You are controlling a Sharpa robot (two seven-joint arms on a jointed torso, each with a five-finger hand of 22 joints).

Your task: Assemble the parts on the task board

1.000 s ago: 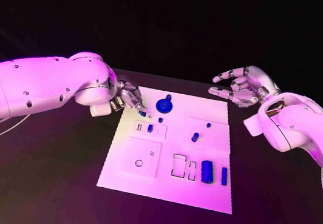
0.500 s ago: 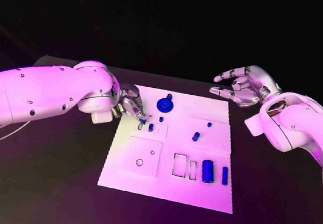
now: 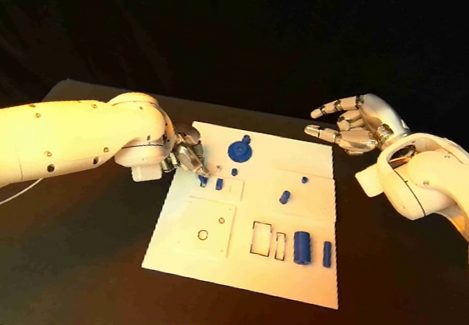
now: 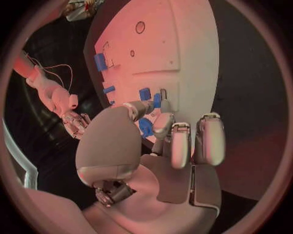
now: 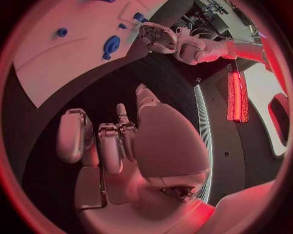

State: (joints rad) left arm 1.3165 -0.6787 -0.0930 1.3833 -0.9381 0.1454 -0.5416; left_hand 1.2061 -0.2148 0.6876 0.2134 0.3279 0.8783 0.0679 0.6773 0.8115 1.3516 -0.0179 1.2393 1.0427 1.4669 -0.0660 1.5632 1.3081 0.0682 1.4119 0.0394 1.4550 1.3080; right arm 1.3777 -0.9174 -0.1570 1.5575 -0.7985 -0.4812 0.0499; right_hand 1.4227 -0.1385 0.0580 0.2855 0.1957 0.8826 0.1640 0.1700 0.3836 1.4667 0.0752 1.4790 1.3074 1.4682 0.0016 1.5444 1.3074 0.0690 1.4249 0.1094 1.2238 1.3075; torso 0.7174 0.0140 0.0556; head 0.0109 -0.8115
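Task board (image 3: pixel 243 274) — left hand (image 3: pixel 188 153) pinches small blue part (image 3: pixel 204 180) | right hand (image 3: pixel 356 125) spread, holding nothing

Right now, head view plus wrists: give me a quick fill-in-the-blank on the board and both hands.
1. The left hand pinches a small ____ part at the task board's left edge.
2. The right hand hovers past the board's far right corner, holding ____.
3. The table under the board is ____.

Missing: blue; nothing; black

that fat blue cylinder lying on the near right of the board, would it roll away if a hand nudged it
Probably: the blue cylinder lies on its rounded side on the flat task board, so a sideways nudge could roll it. It looks rigid, and likely light.
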